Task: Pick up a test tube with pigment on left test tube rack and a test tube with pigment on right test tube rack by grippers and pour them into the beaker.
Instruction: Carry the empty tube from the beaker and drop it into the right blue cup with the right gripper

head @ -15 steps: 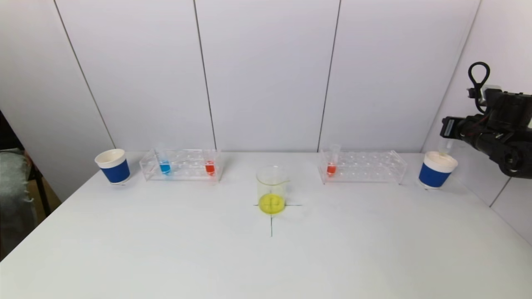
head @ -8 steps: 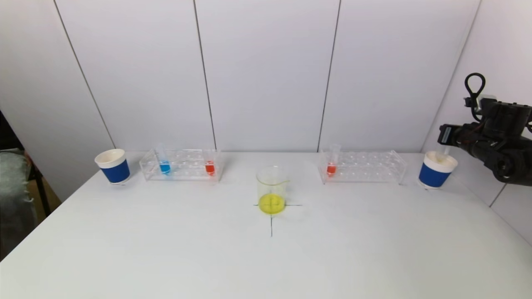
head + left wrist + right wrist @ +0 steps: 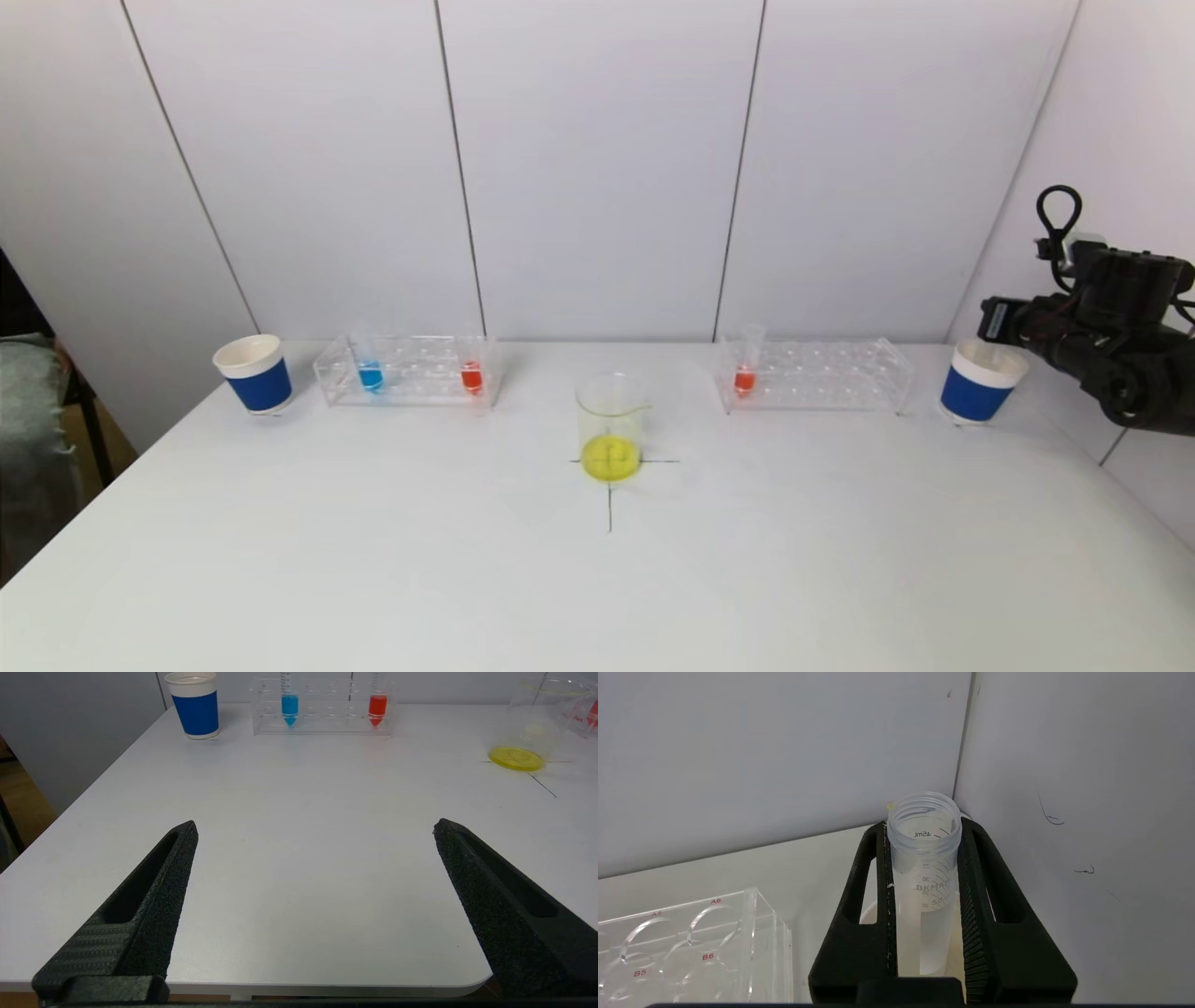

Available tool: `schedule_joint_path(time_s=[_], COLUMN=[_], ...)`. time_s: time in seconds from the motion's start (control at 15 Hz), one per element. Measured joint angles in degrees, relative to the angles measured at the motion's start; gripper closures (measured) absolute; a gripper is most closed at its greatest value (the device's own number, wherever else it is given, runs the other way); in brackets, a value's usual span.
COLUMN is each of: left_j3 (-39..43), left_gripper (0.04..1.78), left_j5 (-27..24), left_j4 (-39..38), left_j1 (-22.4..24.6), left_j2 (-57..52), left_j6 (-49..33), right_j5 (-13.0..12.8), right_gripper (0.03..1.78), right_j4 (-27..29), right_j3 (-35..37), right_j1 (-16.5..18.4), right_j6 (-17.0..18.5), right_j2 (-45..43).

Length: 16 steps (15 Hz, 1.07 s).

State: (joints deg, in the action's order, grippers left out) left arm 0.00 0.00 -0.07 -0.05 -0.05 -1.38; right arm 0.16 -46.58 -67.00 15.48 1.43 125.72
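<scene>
Right end effector (image 3: 923, 858) grips an empty test tube (image 3: 923, 868) over the right cup (image 3: 980, 381); beaker (image 3: 611, 411) holds yellow liquid

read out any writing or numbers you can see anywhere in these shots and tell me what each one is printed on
"A5", "A6", "B5", "B6": red hole labels on the right rack.
"BKMAM", cut off, plus "45mL", "30" and "20", the numbers mirrored: on the empty test tube clamped in the right pincer, over the right cup.
Red print showing through the beaker: unreadable.
Scale marks on the blue tube and red tube: too small.
The left pincer bears none.
</scene>
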Motion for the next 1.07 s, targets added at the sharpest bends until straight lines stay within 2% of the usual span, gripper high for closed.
schedule_joint_path(time_s=[0.13, 1.07], left_j3=[0.00, 0.00], left_gripper=[0.06, 0.06], left_j5=[0.00, 0.00], left_j4=[0.00, 0.00], left_j1=[0.05, 0.02], left_j2=[0.00, 0.00], left_j6=[0.00, 0.01], right_j5=[0.06, 0.09], right_gripper=[1.36, 1.36], right_j4=[-1.93, -2.07], right_j3=[1.21, 3.15], right_j1=[0.26, 0.66], right_j6=[0.46, 0.59], right_j2=[0.38, 0.52])
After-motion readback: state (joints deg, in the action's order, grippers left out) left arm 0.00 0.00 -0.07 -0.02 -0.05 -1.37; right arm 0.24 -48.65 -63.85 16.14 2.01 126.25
